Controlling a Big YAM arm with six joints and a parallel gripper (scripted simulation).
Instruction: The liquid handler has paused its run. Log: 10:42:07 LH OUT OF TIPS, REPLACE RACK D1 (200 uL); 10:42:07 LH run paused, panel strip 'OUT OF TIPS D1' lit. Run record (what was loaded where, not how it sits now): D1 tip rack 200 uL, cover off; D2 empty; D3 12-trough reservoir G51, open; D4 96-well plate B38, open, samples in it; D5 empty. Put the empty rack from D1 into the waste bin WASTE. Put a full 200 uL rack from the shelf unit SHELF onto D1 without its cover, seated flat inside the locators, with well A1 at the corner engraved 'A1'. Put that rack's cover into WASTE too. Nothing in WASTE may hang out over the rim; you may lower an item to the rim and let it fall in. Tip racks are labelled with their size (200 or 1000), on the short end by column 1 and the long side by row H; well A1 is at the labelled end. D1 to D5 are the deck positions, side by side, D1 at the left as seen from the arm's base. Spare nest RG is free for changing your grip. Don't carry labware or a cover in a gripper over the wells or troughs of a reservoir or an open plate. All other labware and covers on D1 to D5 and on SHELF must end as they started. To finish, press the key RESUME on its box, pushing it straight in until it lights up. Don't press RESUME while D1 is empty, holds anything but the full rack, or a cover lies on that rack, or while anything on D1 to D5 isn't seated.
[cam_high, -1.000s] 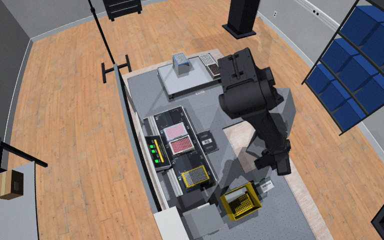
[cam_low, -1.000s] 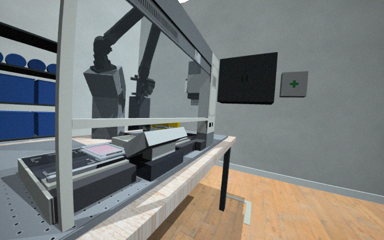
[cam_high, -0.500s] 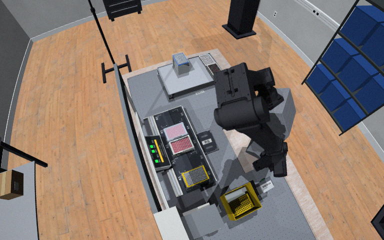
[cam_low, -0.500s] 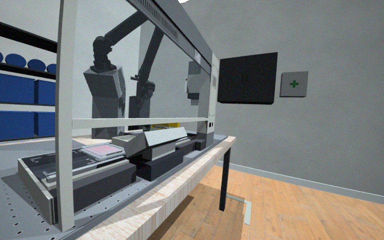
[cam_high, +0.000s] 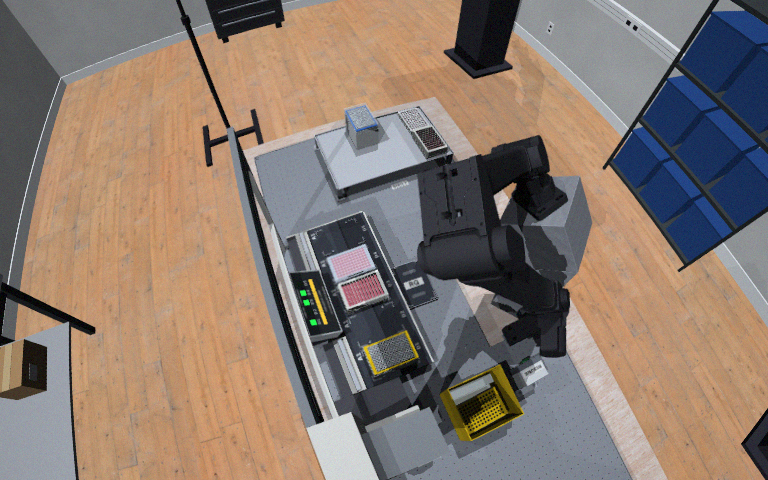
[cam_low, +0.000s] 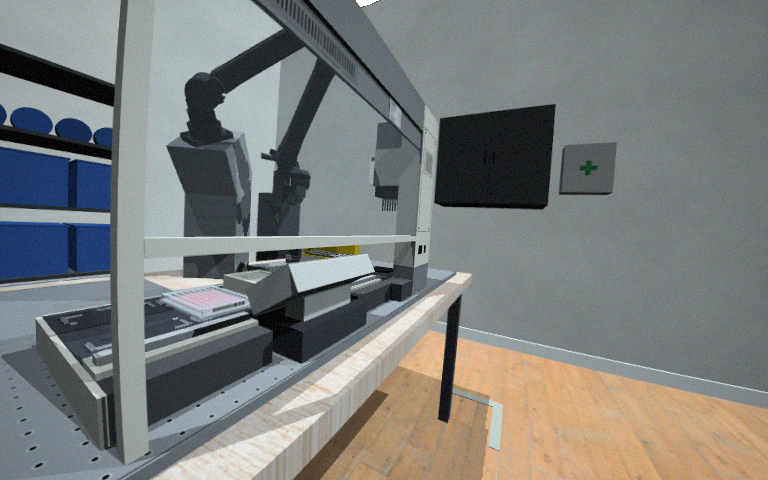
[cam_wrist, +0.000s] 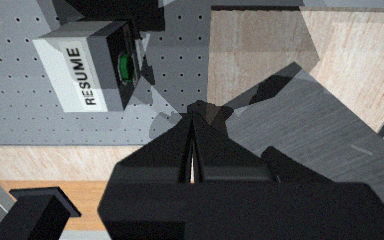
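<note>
- Two black fingers of our gripper (cam_wrist: 192, 107) fill the lower wrist view, pressed together to a thin slit with nothing between them.
- Just beyond the fingertips we see perforated grey bench plate, and past it to the right a pale wooden strip of table top; the tip hangs over the plate with bare surface around it.
- Up and left of the tip stands the RESUME box (cam_wrist: 75, 75), on the plate, its green key (cam_wrist: 126, 67) on the side face turned toward the gripper. The tip is near the box but apart from it.
- From the top view the RESUME box (cam_high: 533, 373) sits close to the table's long edge, right beside the yellow WASTE bin (cam_high: 512, 416).
- Inside the bin we make out a yellow perforated rack and a pale piece lying along one wall; both look to be within the rim.
- Farther on, the deck holds a yellow-framed tip rack (cam_high: 390, 352) at the end nearest the bin, uncovered, beside the engraved A1 mark.
- Along the same row sit a red-filled plate (cam_high: 363, 290) and a pink one (cam_high: 351, 263); we cannot tell which is the reservoir.
- Spare nest RG (cam_high: 415, 281) lies beside the deck.
- Farthest, the shelf unit (cam_high: 339, 169) carries a blue-based rack (cam_high: 360, 125) and two more racks (cam_high: 424, 131) at its corner.
</note>
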